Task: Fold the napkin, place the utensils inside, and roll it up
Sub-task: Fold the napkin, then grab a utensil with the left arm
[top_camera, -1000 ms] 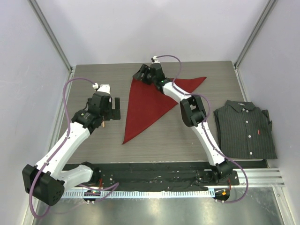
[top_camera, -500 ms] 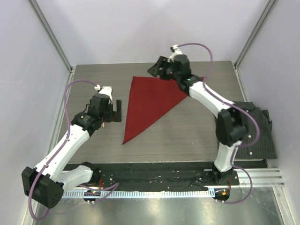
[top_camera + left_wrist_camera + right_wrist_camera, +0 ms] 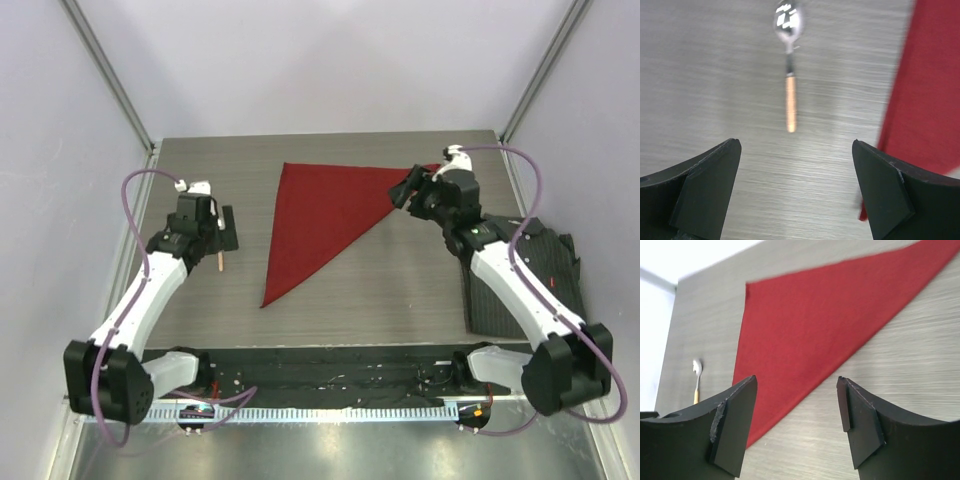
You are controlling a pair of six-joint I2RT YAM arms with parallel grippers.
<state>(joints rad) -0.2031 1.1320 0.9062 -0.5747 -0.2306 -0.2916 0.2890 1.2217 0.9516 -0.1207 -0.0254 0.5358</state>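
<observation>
The napkin (image 3: pixel 325 215) lies flat on the table as a deep-red triangle, its long point toward the near edge; it also shows in the right wrist view (image 3: pixel 830 325) and at the right edge of the left wrist view (image 3: pixel 927 100). One utensil, a spoon with a metal bowl and a tan wooden handle (image 3: pixel 790 102), lies left of the napkin (image 3: pixel 219 262) (image 3: pixel 696 380). My left gripper (image 3: pixel 222 228) (image 3: pixel 795 145) hovers over the spoon, open and empty. My right gripper (image 3: pixel 404 190) (image 3: pixel 796 381) hangs open and empty beside the napkin's right corner.
A dark pinstriped shirt (image 3: pixel 566 272) lies at the table's right side, partly under my right arm. Grey walls close in on the left, back and right. The black base rail (image 3: pixel 330 365) runs along the near edge.
My right arm has swung from the napkin's far-left corner across to the right, leaving the napkin flat as a triangle. My left gripper has come down a little, over the spoon.
</observation>
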